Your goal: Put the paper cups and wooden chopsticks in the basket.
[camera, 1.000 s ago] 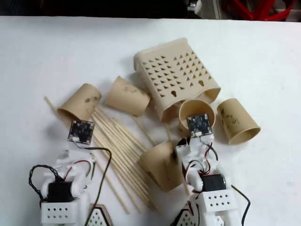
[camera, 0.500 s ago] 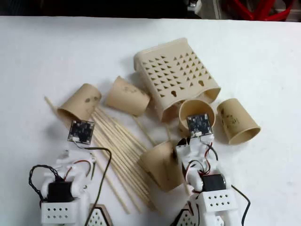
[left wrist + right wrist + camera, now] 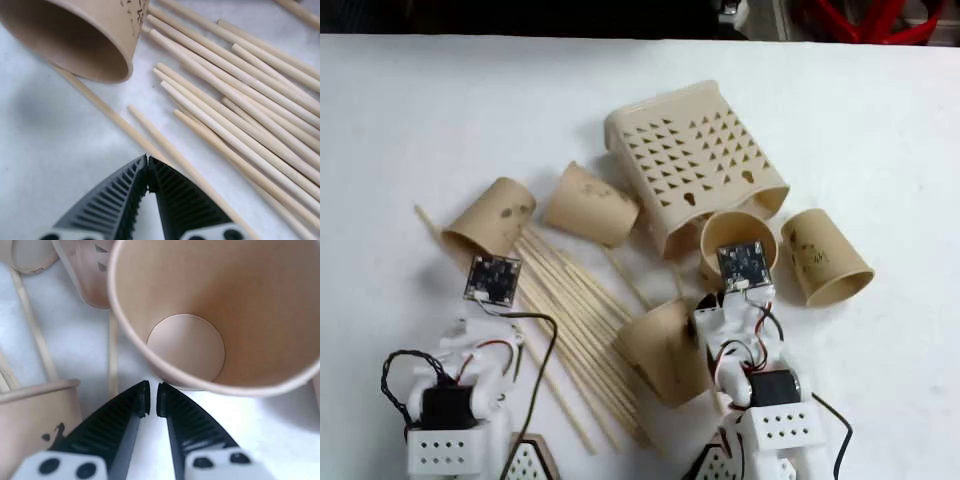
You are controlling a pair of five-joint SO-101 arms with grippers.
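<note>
Left gripper (image 3: pixel 148 159), right gripper (image 3: pixel 152 390): both sitting closed, gripping nothing. Basket (image 3: pixel 695 160) sitting mid-table; paper cups (image 3: pixel 590 205) lying from its 4 to 9 o'clock; chopsticks (image 3: pixel 570 300) lying at 7 o'clock.

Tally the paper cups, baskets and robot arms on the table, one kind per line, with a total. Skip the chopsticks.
Paper cups: 5
Basket: 1
Robot arms: 2
Total: 8
</note>
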